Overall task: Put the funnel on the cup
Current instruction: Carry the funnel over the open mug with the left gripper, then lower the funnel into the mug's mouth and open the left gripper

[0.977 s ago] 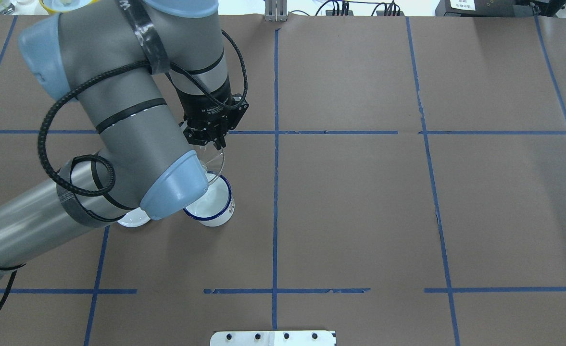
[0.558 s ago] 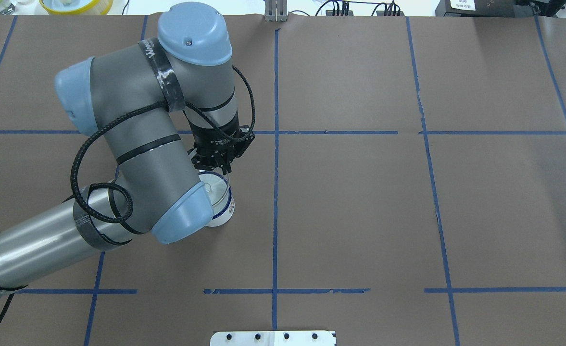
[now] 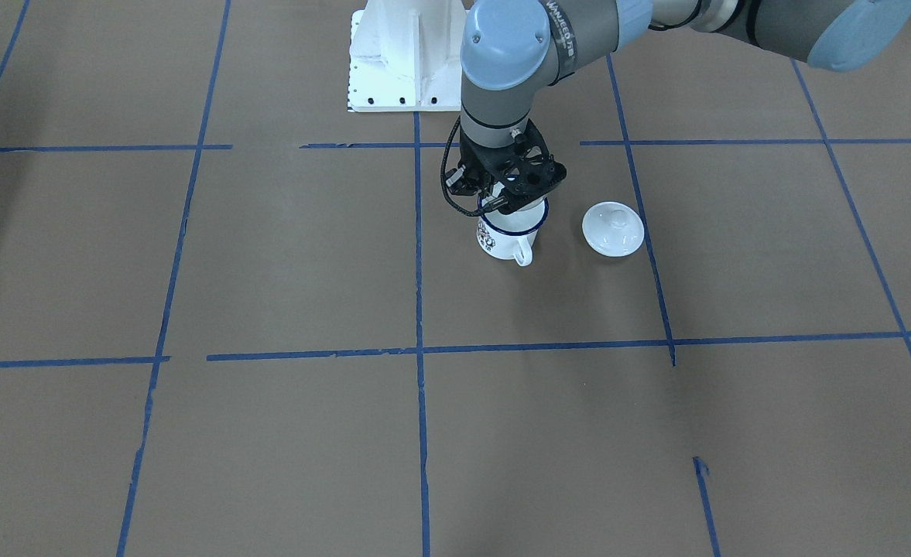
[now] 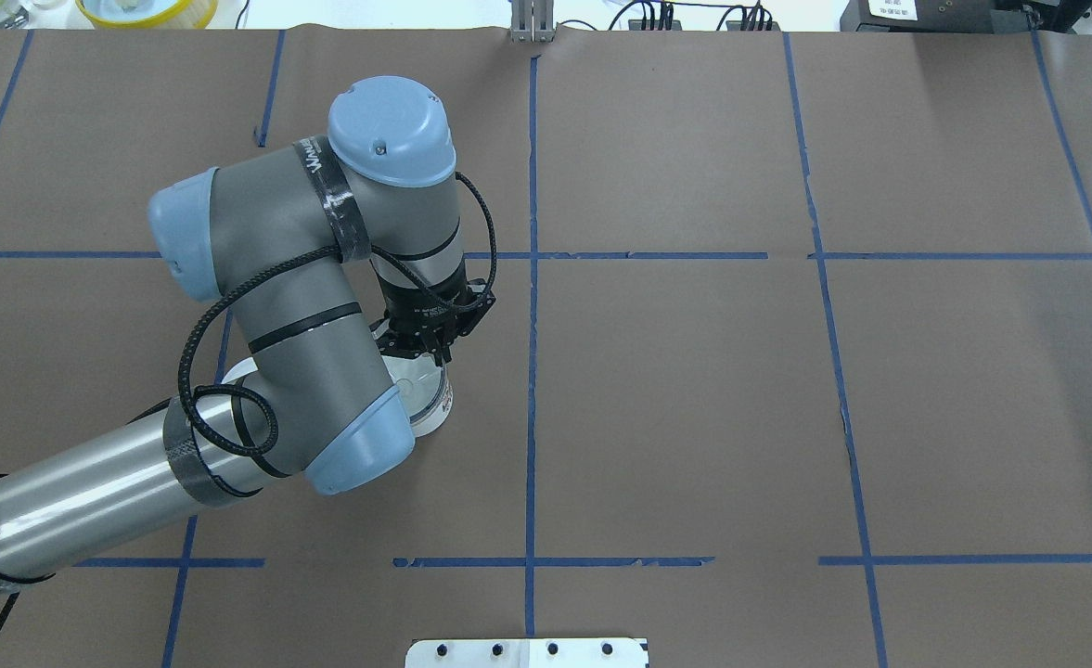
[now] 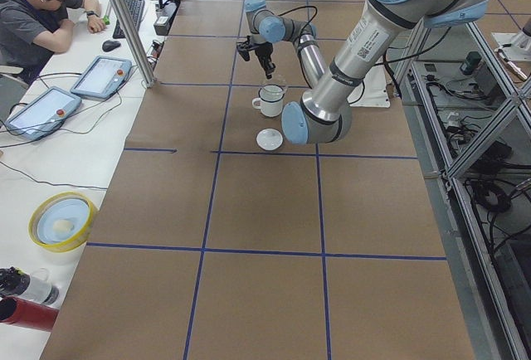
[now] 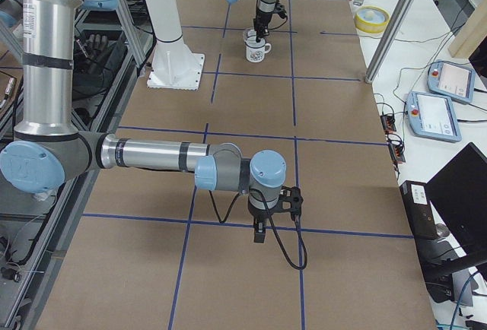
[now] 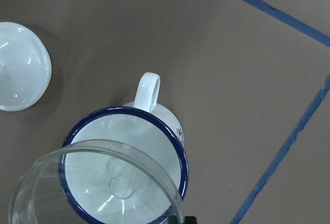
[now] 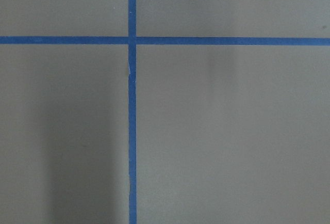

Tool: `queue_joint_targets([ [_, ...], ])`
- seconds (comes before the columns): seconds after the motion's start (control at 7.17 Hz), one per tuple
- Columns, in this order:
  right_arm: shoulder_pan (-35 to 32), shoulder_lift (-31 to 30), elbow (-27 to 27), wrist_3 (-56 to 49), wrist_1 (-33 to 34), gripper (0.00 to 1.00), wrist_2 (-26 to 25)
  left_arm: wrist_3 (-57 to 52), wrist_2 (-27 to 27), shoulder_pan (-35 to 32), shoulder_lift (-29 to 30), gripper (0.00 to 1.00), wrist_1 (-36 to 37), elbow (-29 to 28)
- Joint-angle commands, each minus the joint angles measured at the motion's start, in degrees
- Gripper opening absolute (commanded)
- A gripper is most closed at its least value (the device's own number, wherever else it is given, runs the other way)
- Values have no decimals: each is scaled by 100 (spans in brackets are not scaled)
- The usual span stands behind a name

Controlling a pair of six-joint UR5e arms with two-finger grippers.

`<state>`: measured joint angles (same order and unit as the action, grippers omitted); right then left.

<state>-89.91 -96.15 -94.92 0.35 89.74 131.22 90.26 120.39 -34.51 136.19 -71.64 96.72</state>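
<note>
The cup [image 3: 505, 236], a white enamel mug with a dark blue rim and a printed side, stands upright on the brown table, handle toward the operators' side. My left gripper [image 4: 425, 351] is right above it, shut on the rim of the clear funnel [image 7: 122, 185]. In the left wrist view the funnel's cone hangs over the cup [image 7: 129, 126], with its spout inside the cup's mouth. I cannot tell whether the funnel rests on the rim. My right gripper [image 6: 259, 235] shows only in the exterior right view, low over the table far from the cup; I cannot tell its state.
A round white knobbed lid [image 3: 614, 228] lies on the table beside the cup, also in the left wrist view [image 7: 20, 66]. Blue tape lines cross the brown paper. The robot's white base plate [image 3: 401, 70] stands behind the cup.
My left arm has swung toward the cup and lowered, bringing the funnel from behind the cup to directly over its mouth. The cup has not moved.
</note>
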Motion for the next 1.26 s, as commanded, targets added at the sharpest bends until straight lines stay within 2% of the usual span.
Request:
queue_joint_targets([
  [0.0, 0, 0, 0, 0, 0, 100, 0, 0, -16, 5, -4, 0, -69, -57],
  [1.12, 0, 0, 0, 0, 0, 100, 0, -290, -7, -30, -13, 0, -87, -206],
])
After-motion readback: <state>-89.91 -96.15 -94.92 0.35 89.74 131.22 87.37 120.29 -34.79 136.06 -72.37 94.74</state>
